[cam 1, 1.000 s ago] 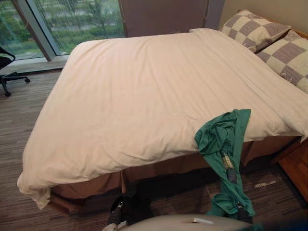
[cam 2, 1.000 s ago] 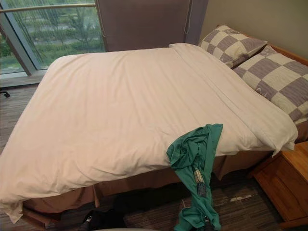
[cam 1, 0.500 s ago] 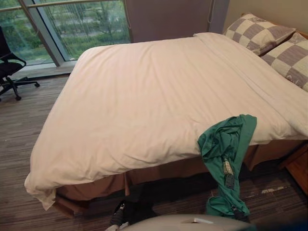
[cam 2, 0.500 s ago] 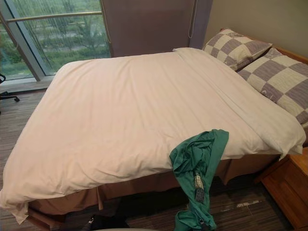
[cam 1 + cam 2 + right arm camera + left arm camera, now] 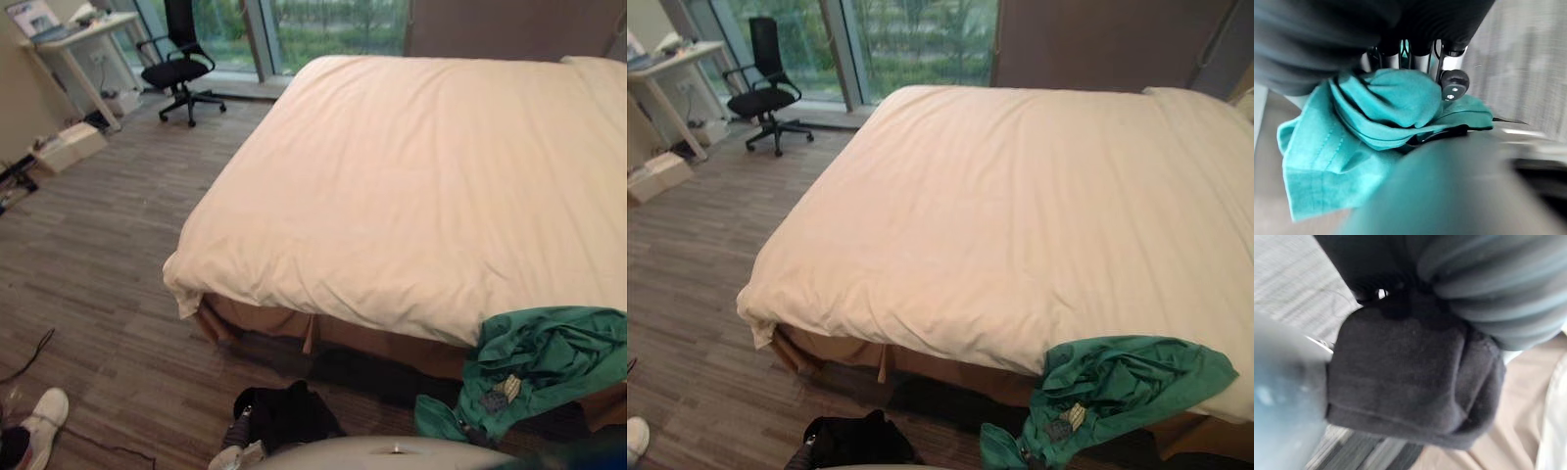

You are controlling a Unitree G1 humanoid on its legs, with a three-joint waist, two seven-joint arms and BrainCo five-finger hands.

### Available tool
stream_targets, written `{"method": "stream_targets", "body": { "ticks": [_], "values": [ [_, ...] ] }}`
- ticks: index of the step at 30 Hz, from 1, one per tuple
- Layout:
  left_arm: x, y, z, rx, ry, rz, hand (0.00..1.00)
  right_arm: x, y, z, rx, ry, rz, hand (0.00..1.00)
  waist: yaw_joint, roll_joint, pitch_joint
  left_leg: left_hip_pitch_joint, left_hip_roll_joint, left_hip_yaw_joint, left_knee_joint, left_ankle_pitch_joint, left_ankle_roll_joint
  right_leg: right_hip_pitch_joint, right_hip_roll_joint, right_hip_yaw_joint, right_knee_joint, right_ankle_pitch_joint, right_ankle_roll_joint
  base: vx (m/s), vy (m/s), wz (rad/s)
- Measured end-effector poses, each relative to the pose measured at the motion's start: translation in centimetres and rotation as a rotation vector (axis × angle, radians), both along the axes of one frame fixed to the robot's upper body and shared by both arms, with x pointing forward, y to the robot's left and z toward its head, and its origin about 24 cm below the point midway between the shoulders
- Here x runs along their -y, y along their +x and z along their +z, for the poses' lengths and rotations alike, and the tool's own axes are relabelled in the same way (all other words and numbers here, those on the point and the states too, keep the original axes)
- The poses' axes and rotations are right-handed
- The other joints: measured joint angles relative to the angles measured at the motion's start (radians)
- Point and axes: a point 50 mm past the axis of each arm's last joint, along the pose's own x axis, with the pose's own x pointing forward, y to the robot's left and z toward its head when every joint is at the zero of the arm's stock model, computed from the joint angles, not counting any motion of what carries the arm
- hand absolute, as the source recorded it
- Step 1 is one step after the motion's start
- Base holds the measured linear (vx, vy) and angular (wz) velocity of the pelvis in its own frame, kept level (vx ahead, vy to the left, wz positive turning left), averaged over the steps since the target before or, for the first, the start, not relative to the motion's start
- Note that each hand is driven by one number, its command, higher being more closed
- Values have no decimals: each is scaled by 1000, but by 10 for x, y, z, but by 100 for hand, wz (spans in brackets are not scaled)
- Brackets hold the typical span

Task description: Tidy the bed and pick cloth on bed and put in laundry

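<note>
A cream duvet (image 5: pixel 421 186) lies smooth over the bed. The green cloth (image 5: pixel 1122 387) is bunched at the bed's near right edge and drapes down toward the floor. In the right wrist view my right hand (image 5: pixel 1452 85) is shut on that green cloth (image 5: pixel 1381 117), with folds gathered between its fingers and thumb. A black cloth (image 5: pixel 279 416) hangs low near the bed's near side. In the left wrist view this black cloth (image 5: pixel 1405 377) covers my left hand below its ribbed cover (image 5: pixel 1488 289).
Grey floor (image 5: pixel 98 264) stretches to the left of the bed. A black office chair (image 5: pixel 181 59) and a white desk (image 5: pixel 69 34) stand by the window at the far left, with a box (image 5: pixel 69 147) on the floor. A person's white shoe (image 5: pixel 34 421) is at the lower left.
The camera has swung left, so the pillows left the view and the chair and desk came in. The green cloth is more gathered and hangs less far down.
</note>
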Motion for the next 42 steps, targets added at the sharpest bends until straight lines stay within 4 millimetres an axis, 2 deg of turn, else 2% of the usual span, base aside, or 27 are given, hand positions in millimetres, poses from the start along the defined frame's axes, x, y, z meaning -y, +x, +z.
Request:
{"method": "stream_targets", "body": {
  "ticks": [1, 2, 3, 4, 5, 6, 7, 8, 10, 11, 13, 16, 18, 21, 22, 23, 24, 25, 26, 27, 28, 29, 31, 32, 34, 35, 42],
  "values": [
    [-4, 10, 5, 46, 23, -21, 100, -5, 1, -1, 3, 15, 1, 100, -6, -24, 19, -38, -42, 20, 0, 86, 57, 17, -22, -78, -2, 11, -13, -35, 3, 224],
    [-6, 16, 8, 74, 40, -47, 100, -5, 3, 0, 6, 19, 2, 100, -8, -31, 37, -62, -58, 66, 4, 113, 106, 39, -31, -147, -3, 21, -28, -37, 32, 243],
    [-7, 24, 11, 99, 49, -71, 100, -5, 1, -1, 1, 18, -2, 100, 2, -40, 57, -83, -62, 195, 102, 15, 154, 63, -35, -205, 0, 21, -33, -23, 43, 224],
    [-6, 19, 9, 84, 49, -81, 100, -2, 6, 1, 15, 9, -4, 100, 12, -23, 72, -97, -53, 333, 237, -99, 180, 102, -21, -279, 19, 10, -28, -39, 52, 247],
    [0, 19, 8, 80, 42, -115, 100, 4, 13, 3, 34, -5, -10, 100, 4, 5, 79, -105, -64, 362, 242, -87, 201, 106, -13, -319, 75, -16, -31, -50, 42, 234],
    [1, 19, 8, 84, 37, -122, 100, 6, 13, 3, 34, -9, -14, 100, 1, 12, 79, -106, -81, 338, 214, -59, 187, 105, -19, -311, 85, -30, -43, -104, 27, 230],
    [-3, 26, 12, 111, 49, -127, 100, 4, 15, 4, 43, -2, -18, 100, 8, -40, 65, -108, -137, 294, 147, -47, 157, 123, -37, -330, 25, -57, -14, -59, 9, 174],
    [-2, 31, 12, 113, 44, -127, 100, 6, 28, 6, 75, -12, -28, 100, 20, -28, 84, -111, -114, 365, 232, -185, 182, 147, -38, -409, 14, -69, 17, -18, 14, 159],
    [-2, 29, 10, 92, 47, -155, 100, 6, 27, 6, 74, -2, -62, 100, 20, -34, 87, -89, -84, 457, 344, -274, 173, 182, -83, -504, 71, -66, 24, 175, 77, 140],
    [0, 26, 9, 80, 42, -171, 100, 9, 26, 6, 72, -4, -82, 100, 16, -19, 84, -67, -101, 435, 308, -279, 180, 189, -89, -527, 114, -64, 23, 218, 108, 136],
    [0, 28, 8, 74, 41, -195, 100, 4, 26, 5, 71, 18, -101, 100, 23, -8, 81, -33, -137, 373, 217, -233, 192, 177, -96, -541, 141, -44, 20, 126, 83, 96],
    [-4, 27, 7, 69, 34, -219, 100, 3, 30, 5, 86, 29, -118, 100, 25, -8, 84, 19, -178, 286, 57, -147, 184, 174, -61, -546, 40, -29, 31, 58, 10, 85],
    [-4, 25, 4, 45, 22, -238, 100, 4, 29, 5, 85, 27, -130, 100, 18, 1, 91, 59, -199, 221, 0, -116, 186, 165, -64, -548, 29, 3, 29, 7, -6, 89],
    [-2, 27, 4, 47, -2, -272, 100, 7, 30, 6, 93, 21, -149, 100, 27, 14, 88, 69, -203, 171, -7, -128, 178, 175, -86, -566, 106, 24, 36, -12, -13, 59],
    [-1, 26, 3, 46, -10, -277, 100, 6, 31, 6, 95, 22, -149, 100, 29, 15, 89, 68, -203, 162, -7, -139, 185, 175, -91, -582, 126, 30, 32, -4, -9, 48],
    [0, 23, 2, 35, -23, -282, 100, 7, 31, 6, 99, 18, -160, 100, 25, 23, 85, 67, -198, 161, -7, -153, 185, 174, -92, -591, 154, 44, 9, 9, -10, 53],
    [1, 22, 1, 32, -31, -284, 100, 8, 30, 7, 100, 16, -164, 100, 23, 28, 81, 67, -195, 161, -7, -155, 185, 171, -91, -583, 169, 52, -4, 77, 5, 75],
    [3, 22, 1, 29, -34, -314, 100, 13, 28, 7, 103, 13, -195, 100, 11, 47, 73, 72, -181, 121, -3, -131, 190, 127, -83, -493, 240, 62, -57, 146, 22, 104],
    [0, 23, 1, 20, -17, -365, 100, 16, 25, 8, 111, 12, -217, 100, 4, 56, 69, 65, -174, 62, 0, -120, 185, 85, -9, -290, 187, -10, -32, 153, 17, 98],
    [-1, 23, 2, 20, -14, -370, 100, 16, 24, 8, 111, 13, -220, 100, 4, 55, 69, 65, -174, 55, 0, -119, 184, 82, 1, -272, 180, -15, -30, 125, 3, 131],
    [-3, 30, 4, 31, -1, -390, 100, 16, 17, 6, 101, 24, -252, 100, -5, 44, 78, 68, -174, -10, 0, -107, 173, 58, 63, -102, 138, -43, -18, 76, -20, 124],
    [-4, 32, 3, 26, 3, -399, 100, 15, 5, 4, 81, 37, -292, 100, -3, 36, 82, 82, -175, -48, 0, -101, 166, 52, 92, -19, 127, -52, -3, 75, -17, 132],
    [-4, 28, 2, 14, -2, -393, 100, 14, -6, 1, 56, 57, -337, 100, 2, 34, 86, 117, -180, -82, 0, -102, 161, 53, 85, 17, 117, -51, -2, 111, -14, 78],
    [-8, 23, 2, 1, 7, -388, 100, 12, -9, 0, 49, 76, -356, 100, 1, 22, 81, 131, -189, -97, -2, -108, 153, 52, 71, 29, 100, -50, -2, 80, -8, 50],
    [-13, 19, 1, -14, 20, -382, 100, 8, -4, 0, 55, 102, -355, 100, 9, 9, 74, 151, -198, -73, -6, -133, 145, 44, 55, 77, 61, -33, 2, 23, -16, 1],
    [-13, 8, -2, -42, 11, -368, 100, 2, 6, -3, 26, 178, -372, 100, 6, 0, 117, 193, -212, -19, -7, -146, 136, 107, 63, 114, -124, 69, -1, 15, -13, -10],
    [-13, 7, -2, -43, 10, -360, 100, 2, 6, -3, 20, 181, -376, 100, 5, 0, 118, 196, -210, -5, -8, -155, 123, 107, 64, 127, -124, 69, -1, 0, 0, -5]
  ]
}}
